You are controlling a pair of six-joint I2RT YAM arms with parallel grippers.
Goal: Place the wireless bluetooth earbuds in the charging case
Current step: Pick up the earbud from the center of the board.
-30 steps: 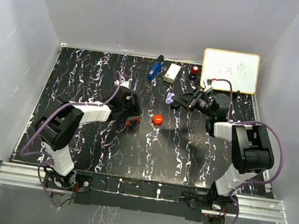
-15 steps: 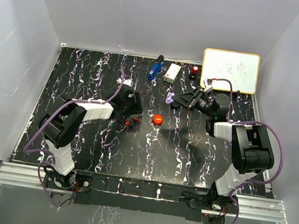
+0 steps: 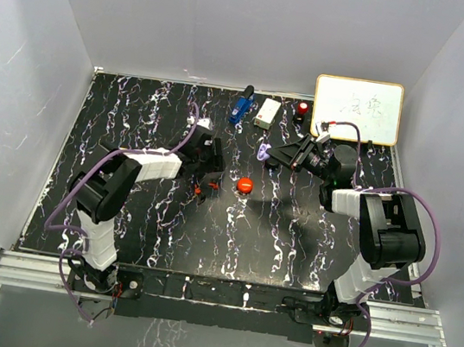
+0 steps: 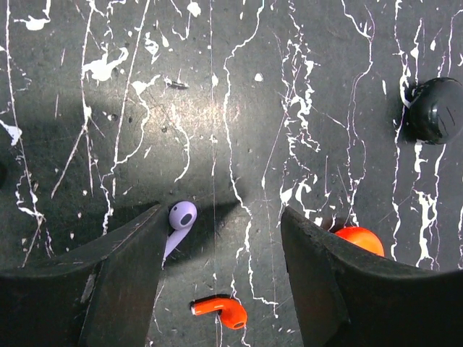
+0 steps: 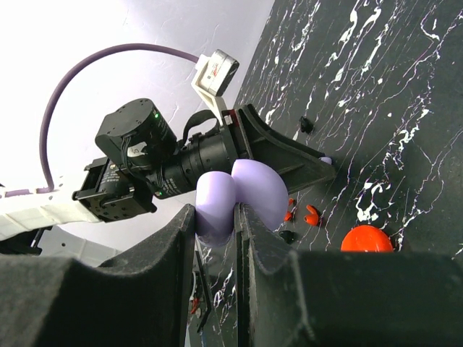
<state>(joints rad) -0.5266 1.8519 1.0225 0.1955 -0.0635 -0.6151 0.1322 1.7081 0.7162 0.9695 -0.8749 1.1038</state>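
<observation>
Left gripper (image 4: pixel 221 217) is released: jaws spread, pointing down at the tabletop (image 4: pixel 217 108), nothing grasped. In the left wrist view a lilac earbud (image 4: pixel 181 217) lies right against the inner face of the finger on the left of the frame. A red earbud (image 4: pixel 221 312) lies between the two fingers at bottom centre, apart from both. The red puck (image 4: pixel 359 238) shows partly from behind the finger on the right of the frame, and a black puck (image 4: pixel 438 118) sits at the upper right edge. Right gripper (image 5: pixel 215 217) is clenched on the lilac charging case (image 5: pixel 239 191), with two rounded lobes showing above the fingers. The right wrist view also shows small red pieces (image 5: pixel 312 212) and a black piece (image 5: pixel 287 236) on the tabletop, just left of the red puck. In the top view the case is right of centre, the puck at centre and the whiteboard (image 3: pixel 357 109) upper right.
</observation>
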